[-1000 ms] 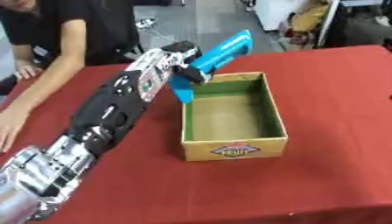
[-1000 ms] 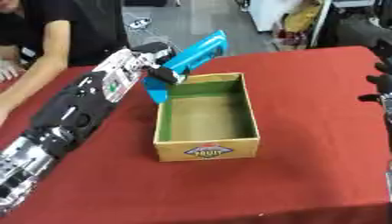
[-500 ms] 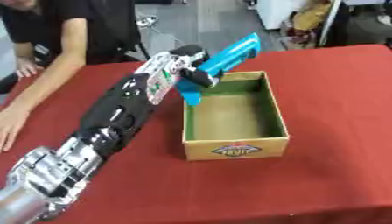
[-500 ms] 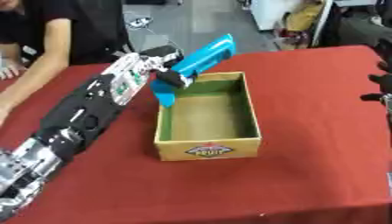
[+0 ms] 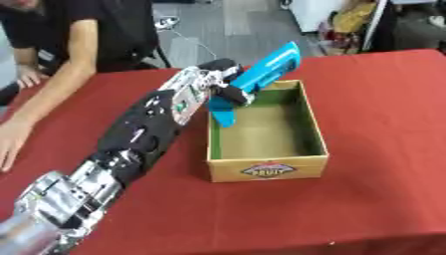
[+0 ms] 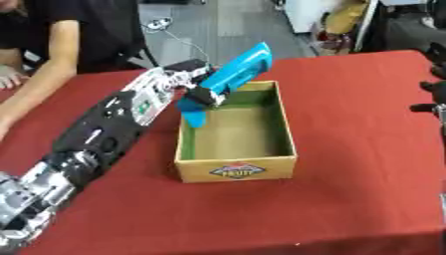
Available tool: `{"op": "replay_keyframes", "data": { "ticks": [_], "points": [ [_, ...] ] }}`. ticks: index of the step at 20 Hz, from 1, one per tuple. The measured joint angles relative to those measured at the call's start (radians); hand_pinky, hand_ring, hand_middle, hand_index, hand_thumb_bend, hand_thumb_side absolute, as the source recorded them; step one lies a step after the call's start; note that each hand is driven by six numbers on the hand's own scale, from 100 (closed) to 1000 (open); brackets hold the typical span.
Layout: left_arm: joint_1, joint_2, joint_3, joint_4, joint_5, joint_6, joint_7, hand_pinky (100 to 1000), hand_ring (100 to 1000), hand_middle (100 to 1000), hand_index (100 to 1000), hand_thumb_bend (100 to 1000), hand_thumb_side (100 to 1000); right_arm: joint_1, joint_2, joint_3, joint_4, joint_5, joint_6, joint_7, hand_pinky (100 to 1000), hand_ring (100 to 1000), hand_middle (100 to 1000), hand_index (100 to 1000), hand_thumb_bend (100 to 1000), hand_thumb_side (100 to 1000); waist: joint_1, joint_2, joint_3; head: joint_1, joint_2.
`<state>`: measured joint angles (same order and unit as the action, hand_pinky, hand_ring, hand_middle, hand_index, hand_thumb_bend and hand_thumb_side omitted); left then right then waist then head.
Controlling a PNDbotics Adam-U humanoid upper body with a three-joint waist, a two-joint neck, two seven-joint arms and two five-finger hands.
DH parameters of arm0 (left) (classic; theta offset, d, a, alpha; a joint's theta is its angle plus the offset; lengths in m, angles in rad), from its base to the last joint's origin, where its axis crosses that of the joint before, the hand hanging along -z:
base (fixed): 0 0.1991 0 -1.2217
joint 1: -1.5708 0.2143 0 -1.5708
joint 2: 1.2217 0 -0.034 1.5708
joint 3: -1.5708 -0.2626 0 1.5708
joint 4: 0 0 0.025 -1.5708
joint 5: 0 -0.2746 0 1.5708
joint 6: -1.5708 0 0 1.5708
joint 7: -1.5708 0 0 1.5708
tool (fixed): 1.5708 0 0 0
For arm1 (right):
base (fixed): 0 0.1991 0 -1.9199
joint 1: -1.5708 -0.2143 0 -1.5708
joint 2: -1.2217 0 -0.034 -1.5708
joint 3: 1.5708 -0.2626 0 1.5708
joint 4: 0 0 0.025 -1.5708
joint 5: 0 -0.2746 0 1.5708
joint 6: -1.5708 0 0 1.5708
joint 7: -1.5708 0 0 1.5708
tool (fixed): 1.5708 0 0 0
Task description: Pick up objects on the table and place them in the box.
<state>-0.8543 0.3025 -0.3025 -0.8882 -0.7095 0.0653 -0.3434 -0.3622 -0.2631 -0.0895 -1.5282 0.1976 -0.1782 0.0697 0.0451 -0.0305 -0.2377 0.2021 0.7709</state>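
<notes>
left eye view shows the left robot hand (image 5: 218,82) with fingers curled around a long bright blue plastic object (image 5: 257,82), pinching it near its middle. the object tilts, upper end toward 1 o'clock, lower end dipping inside the open cardboard box with a green lining (image 5: 312,130) at the box's 10 o'clock corner. what the blue object is cannot be made out, and the fingers hide part of it. the box stands on the red-clothed table (image 5: 383,99). a diamond-shaped label on the box's near wall (image 5: 266,170) carries yellow lettering too blurred to read. right eye view catches only dark fingers of the right robot hand (image 6: 433,87) at the 3 o'clock edge, cut off; whether they are spread or curled cannot be told.
</notes>
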Motion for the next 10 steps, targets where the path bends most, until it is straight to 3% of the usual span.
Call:
{"op": "replay_keyframes", "data": {
  "ticks": [1,2,3,6,10],
  "points": [
    [0.0,-0.001,-0.001,0.0,0.0,-0.006,-0.005,453,523,536,645,609,503,-0.001,0.0,0.0,0.0,0.0,0.0,0.0,639,859,918,1000,485,952,0.0,0.0,0.0,0.0,0.0],
    [0.0,-0.002,-0.003,0.0,-0.002,-0.013,-0.011,472,553,571,668,652,508,-0.001,0.0,0.0,0.0,0.0,0.0,0.0,639,859,918,1000,486,951,0.0,0.0,0.0,0.0,0.0],
    [0.0,-0.002,-0.005,-0.001,-0.006,-0.019,-0.017,501,588,611,703,776,528,-0.001,0.0,0.0,0.0,0.0,0.0,0.0,638,859,918,1000,485,951,0.0,0.0,0.0,0.0,0.0],
    [0.002,-0.002,-0.007,-0.004,-0.028,-0.037,-0.035,537,624,650,725,883,534,-0.001,0.0,0.0,0.0,0.0,0.0,0.0,638,859,918,1000,486,950,0.0,0.0,0.0,0.0,0.0],
    [0.009,-0.001,-0.011,-0.012,-0.057,-0.056,-0.057,550,634,660,734,926,535,-0.001,0.0,0.0,0.0,0.0,0.0,0.0,638,859,918,1000,486,949,0.0,0.0,0.001,0.0,0.0]
  ]
}}
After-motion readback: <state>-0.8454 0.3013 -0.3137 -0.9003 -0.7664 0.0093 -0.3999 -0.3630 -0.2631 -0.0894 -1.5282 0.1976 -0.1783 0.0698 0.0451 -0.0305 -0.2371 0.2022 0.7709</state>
